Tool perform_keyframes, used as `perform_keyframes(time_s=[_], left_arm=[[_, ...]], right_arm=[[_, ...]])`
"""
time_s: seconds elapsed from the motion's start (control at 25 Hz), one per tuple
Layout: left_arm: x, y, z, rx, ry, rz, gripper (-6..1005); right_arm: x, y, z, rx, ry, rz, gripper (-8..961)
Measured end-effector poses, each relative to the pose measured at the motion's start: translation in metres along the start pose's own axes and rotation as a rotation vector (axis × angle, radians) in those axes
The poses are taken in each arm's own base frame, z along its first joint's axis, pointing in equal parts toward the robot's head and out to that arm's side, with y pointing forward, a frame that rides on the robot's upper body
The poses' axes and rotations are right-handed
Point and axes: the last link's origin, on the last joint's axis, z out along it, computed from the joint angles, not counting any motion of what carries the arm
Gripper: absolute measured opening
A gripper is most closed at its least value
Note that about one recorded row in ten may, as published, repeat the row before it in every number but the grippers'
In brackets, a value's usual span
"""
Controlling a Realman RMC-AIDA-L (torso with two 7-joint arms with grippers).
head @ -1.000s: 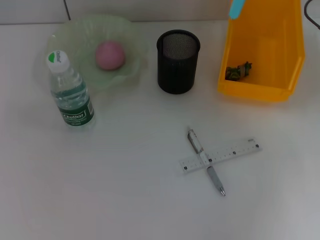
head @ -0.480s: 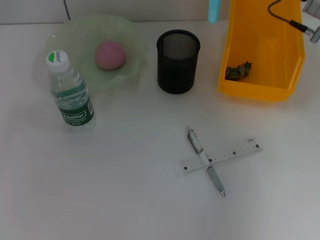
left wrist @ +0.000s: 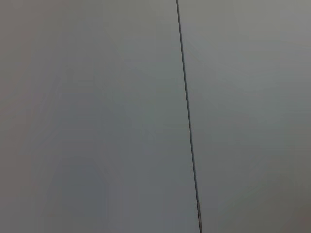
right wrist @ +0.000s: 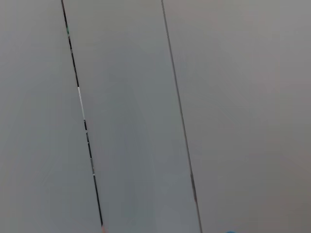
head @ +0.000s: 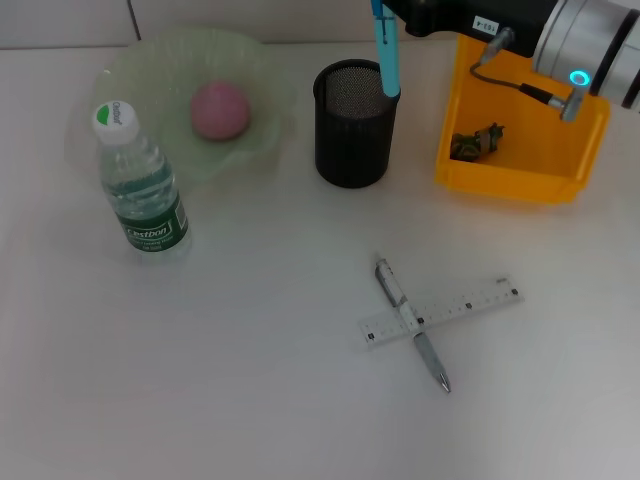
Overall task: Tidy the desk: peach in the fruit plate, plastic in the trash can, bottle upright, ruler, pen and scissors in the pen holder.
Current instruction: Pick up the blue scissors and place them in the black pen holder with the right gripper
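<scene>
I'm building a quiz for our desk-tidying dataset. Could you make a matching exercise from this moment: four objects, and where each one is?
Objects:
1. pink peach
2. clear plastic water bottle
3. silver pen
4. crumpled green plastic scrap

Places:
A. inside the orange bin
B. crossed with the clear ruler on the table
C. in the pale green plate
D. upright in front of the plate

Pairs: 1-C, 2-D, 3-B, 4-A

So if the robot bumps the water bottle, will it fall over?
Possibly. The water bottle stands upright, tall and narrow, so a knock near its cap could tip it. It looks mostly full, which probably steadies it. Once down, its round body would likely roll.
</scene>
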Motion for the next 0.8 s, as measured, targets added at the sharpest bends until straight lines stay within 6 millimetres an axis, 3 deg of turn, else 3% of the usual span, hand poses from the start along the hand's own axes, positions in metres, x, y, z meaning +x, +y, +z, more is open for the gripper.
perform_keyframes(time_s=[0.44,0.8], left_arm=[[-0.002,0.003,-0.003,-0.003,-0.011,-0.047,575],[-0.006,0.006,-0.002,-0.011,-0.029,-0.058,578]], right_arm=[[0.006,-0.003,0.003,0.097,-0.116,-0.048,87],[0.026,0.002,0.017,0.126,-0.037,-0.054,90]])
